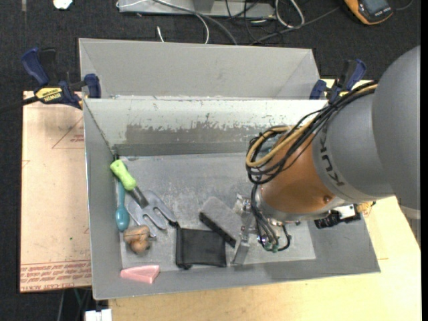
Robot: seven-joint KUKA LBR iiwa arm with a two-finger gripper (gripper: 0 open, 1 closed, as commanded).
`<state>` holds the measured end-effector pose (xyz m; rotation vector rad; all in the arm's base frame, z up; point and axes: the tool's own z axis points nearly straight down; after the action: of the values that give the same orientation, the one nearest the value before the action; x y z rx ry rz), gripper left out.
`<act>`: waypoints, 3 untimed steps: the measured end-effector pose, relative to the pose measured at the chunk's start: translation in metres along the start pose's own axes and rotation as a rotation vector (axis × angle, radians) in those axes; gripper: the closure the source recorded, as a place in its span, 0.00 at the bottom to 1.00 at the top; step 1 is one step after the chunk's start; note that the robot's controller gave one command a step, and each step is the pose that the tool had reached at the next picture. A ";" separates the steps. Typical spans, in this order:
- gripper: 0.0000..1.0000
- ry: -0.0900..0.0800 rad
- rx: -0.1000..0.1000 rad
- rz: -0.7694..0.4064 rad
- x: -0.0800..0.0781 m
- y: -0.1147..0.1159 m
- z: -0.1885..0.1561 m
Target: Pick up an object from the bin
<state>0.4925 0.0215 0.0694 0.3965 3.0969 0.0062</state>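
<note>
Dark floor (47, 45), tangled cables (281, 15)

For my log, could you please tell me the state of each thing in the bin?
black pouch: lying flat
hand: low, at the black pouch's right edge
black bar: lying slantwise
green-handled fork: lying flat
blue spoon: lying beside the fork
brown lump: resting loose
pink wedge: lying flat

gripper (242, 243) low over bin (200, 122) floor, black flat pouch (199, 248) and black bar (217, 226) just left of it, green-handled fork (139, 194), blue spoon (121, 209), brown lump (138, 239), pink wedge (140, 271) well left
</note>
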 end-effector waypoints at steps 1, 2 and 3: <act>1.00 -0.002 0.000 0.049 0.014 0.011 0.000; 1.00 -0.002 0.000 0.049 0.014 0.011 0.000; 1.00 0.005 0.004 -0.006 0.015 0.017 -0.014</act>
<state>0.4826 0.0421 0.0830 0.3876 3.1032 0.0008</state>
